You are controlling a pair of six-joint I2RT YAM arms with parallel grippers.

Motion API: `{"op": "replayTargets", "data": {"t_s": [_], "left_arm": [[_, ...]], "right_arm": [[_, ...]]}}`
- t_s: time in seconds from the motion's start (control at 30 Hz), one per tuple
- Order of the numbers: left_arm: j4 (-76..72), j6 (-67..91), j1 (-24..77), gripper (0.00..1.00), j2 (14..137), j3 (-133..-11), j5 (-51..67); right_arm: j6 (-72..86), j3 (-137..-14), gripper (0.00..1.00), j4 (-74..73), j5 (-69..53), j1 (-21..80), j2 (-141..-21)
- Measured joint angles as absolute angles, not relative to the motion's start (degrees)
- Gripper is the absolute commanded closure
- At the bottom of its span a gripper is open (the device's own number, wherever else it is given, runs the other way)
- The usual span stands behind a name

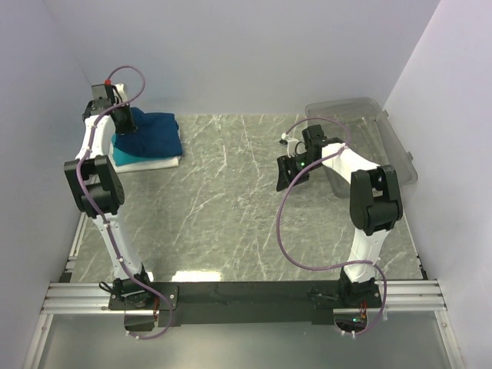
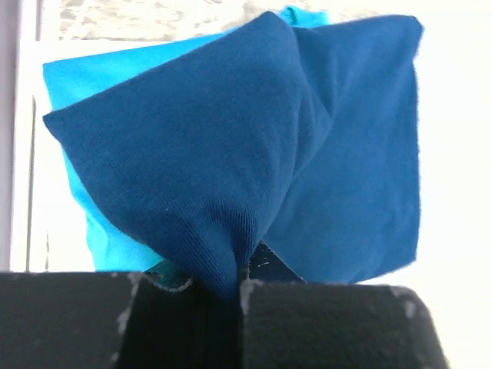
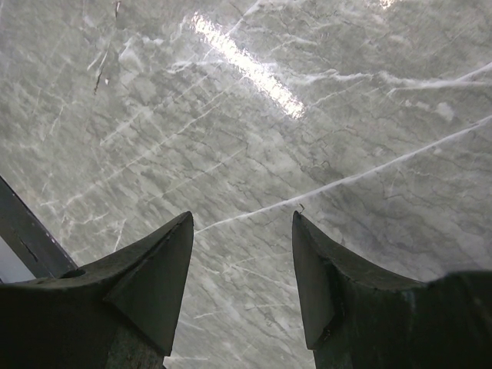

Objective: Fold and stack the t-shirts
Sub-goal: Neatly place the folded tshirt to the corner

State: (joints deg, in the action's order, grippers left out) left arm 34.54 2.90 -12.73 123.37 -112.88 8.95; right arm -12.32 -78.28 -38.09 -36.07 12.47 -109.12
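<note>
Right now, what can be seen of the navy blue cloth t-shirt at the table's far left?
The navy blue t-shirt is soft knit cloth, folded into a rough rectangle, lying on top of a folded teal t-shirt and a white t-shirt. The left gripper is shut on one edge, pinching a fold into a peak. No print shows.

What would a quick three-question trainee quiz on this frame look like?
1. Order the stack, top to bottom: white shirt, navy shirt, teal shirt.
2. Which shirt is the left gripper pinching? A teal, B navy, C white.
3. True or false: the right gripper holds a shirt.

Key: 1 navy, teal, white. 2 B. 3 false; it is open over bare table.
</note>
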Motion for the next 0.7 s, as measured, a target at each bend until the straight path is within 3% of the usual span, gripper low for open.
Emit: {"op": "replayTargets", "data": {"t_s": [0.03, 0.1, 0.13, 0.17, 0.23, 0.27, 0.33, 0.5, 0.6, 0.63, 0.67, 0.7], "left_arm": [[34.52, 2.96, -12.73, 0.99, 123.68, -113.25, 8.27], [34.48, 3.49, -12.73, 0.86, 124.55, -113.99, 6.31], [34.48, 3.81, -12.73, 0.75, 125.12, -114.34, 5.17], [34.44, 3.99, -12.73, 0.5, 125.54, -114.65, 3.9], [34.3, 5.08, -12.69, 0.28, 126.52, -115.2, -0.54], [33.98, 5.63, -12.69, 0.06, 127.09, -115.48, -3.22], [33.54, 6.98, -12.71, 0.01, 127.68, -115.77, -8.99], [33.58, 8.67, -13.04, 0.0, 127.7, -116.38, -18.04], [33.82, 9.43, -13.19, 0.17, 126.56, -116.49, -19.22], [33.93, 9.87, -13.23, 0.54, 125.86, -116.46, -18.63], [33.95, 10.59, -13.28, 0.78, 124.86, -116.46, -17.43], [33.85, 11.05, -13.39, 0.96, 123.57, -116.27, -15.79]], "right_arm": [[-12.36, -78.28, 0.39, -38.09, -36.07, 12.47, -109.12], [-12.45, -78.28, 0.39, -38.11, -36.05, 12.47, -109.12], [-12.47, -78.3, 0.39, -38.09, -36.05, 12.47, -109.12], [-12.47, -78.28, 0.39, -38.11, -36.05, 12.47, -109.12], [-12.49, -78.28, 0.39, -38.13, -36.03, 12.47, -109.12], [-12.51, -78.28, 0.39, -38.13, -36.03, 12.47, -109.12], [-12.69, -78.28, 0.39, -38.13, -36.03, 12.47, -109.12], [-12.71, -78.3, 0.39, -38.13, -36.01, 12.47, -109.12], [-12.71, -78.28, 0.39, -38.11, -36.01, 12.47, -109.12], [-12.71, -78.28, 0.39, -38.11, -36.01, 12.47, -109.12], [-12.71, -78.28, 0.39, -38.06, -36.01, 12.47, -109.12], [-12.71, -78.28, 0.39, -38.06, -36.01, 12.47, -109.12]]}}
